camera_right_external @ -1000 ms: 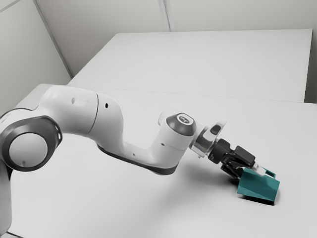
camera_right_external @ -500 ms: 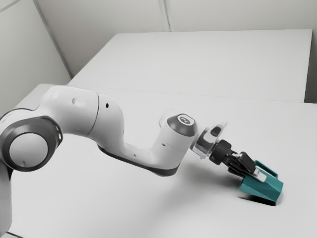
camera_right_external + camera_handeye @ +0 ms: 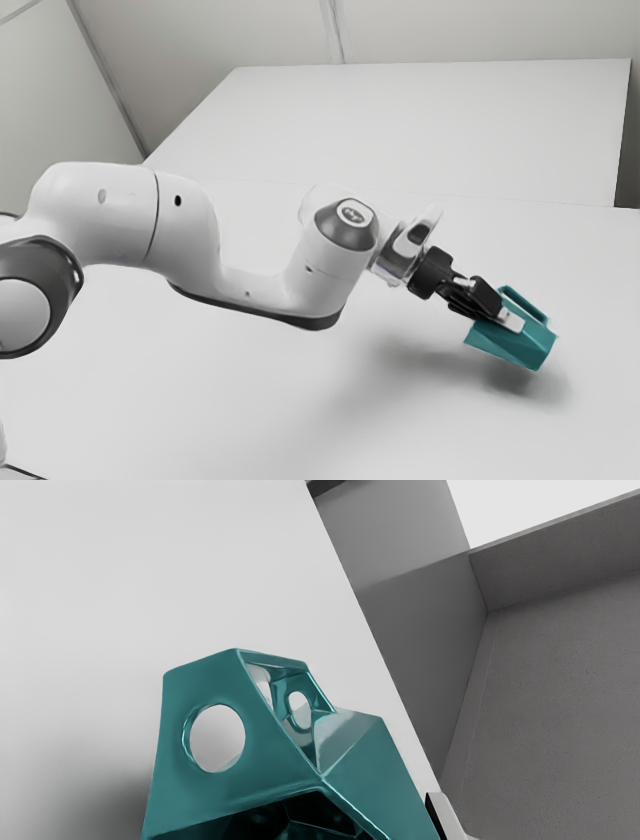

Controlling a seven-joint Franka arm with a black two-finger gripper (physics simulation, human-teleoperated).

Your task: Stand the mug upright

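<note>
Seems to have the gripper [image 3: 514,321] shut on the mug [image 3: 527,346], with fingers [image 3: 450,822] nearly closed on the thin wall at its rim. Carries it tilted, with its mouth apparently back toward the palm, its base slanting down and away, and its handle [image 3: 525,303] along the upper side. Judging by the shadow [image 3: 520,384] set apart below, holds it a little clear of the table [image 3: 300,405]. To finish well, hold the squeeze steady and steepen the hand slowly until squarely base-down, without sweeping the handle or a base corner into the surface. Then lower straight, settle the whole base flat, spread the fingers evenly and back out along the walls, so as not to tip it again. Throughout, stay inside the table edge [image 3: 372,630], running past beyond the mug in the wrist view.
</note>
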